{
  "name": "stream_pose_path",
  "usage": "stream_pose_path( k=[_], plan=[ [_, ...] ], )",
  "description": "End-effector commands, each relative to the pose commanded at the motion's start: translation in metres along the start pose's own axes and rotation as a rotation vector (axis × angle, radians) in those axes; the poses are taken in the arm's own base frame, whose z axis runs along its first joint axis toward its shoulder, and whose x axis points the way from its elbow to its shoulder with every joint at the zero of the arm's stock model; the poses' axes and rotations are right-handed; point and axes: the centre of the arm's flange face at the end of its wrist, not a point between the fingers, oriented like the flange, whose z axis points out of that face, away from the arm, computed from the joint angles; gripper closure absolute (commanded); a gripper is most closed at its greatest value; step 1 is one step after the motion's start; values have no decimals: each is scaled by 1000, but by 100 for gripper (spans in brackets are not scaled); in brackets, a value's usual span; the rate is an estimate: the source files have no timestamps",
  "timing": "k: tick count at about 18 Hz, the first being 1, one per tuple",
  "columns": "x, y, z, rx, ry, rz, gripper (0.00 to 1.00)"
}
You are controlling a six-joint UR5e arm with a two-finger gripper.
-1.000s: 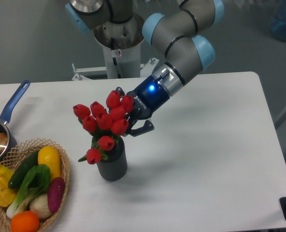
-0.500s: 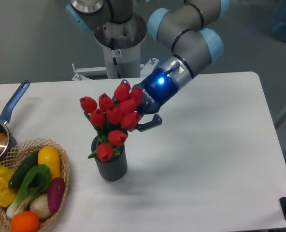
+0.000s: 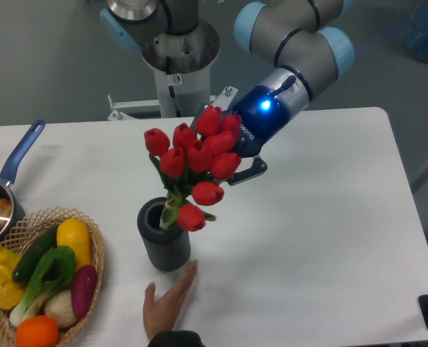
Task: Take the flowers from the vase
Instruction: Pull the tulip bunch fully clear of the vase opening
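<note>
The white table (image 3: 322, 217) carries everything, and the vase (image 3: 163, 235) near its front-left middle serves as the marker. Behind and to the right of the vase, the grey and blue arm (image 3: 293, 43) reaches down toward it, ending in the gripper (image 3: 237, 163), which is closed on the flowers (image 3: 196, 163) from behind; its fingers are mostly hidden by the buds. The red tulips hang above and just right of the vase, tilted, their green stem ends level with the rim at its right edge; whether they are inside the mouth cannot be told. Left of the vase sits a wicker basket (image 3: 95, 249) of vegetables (image 3: 48, 278), and further left a blue-handled saucepan (image 3: 4, 191). Just in front of the vase, a person's hand (image 3: 167, 303) rests on the table, its fingertips at the base.
</note>
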Motion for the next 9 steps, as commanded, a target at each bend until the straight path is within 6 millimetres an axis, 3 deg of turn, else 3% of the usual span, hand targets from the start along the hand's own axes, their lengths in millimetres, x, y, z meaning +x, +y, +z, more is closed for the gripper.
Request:
stream_pose_path(
  k=[9],
  plan=[
    [-8,-20,-30,89,-23,-44,53]
  ],
)
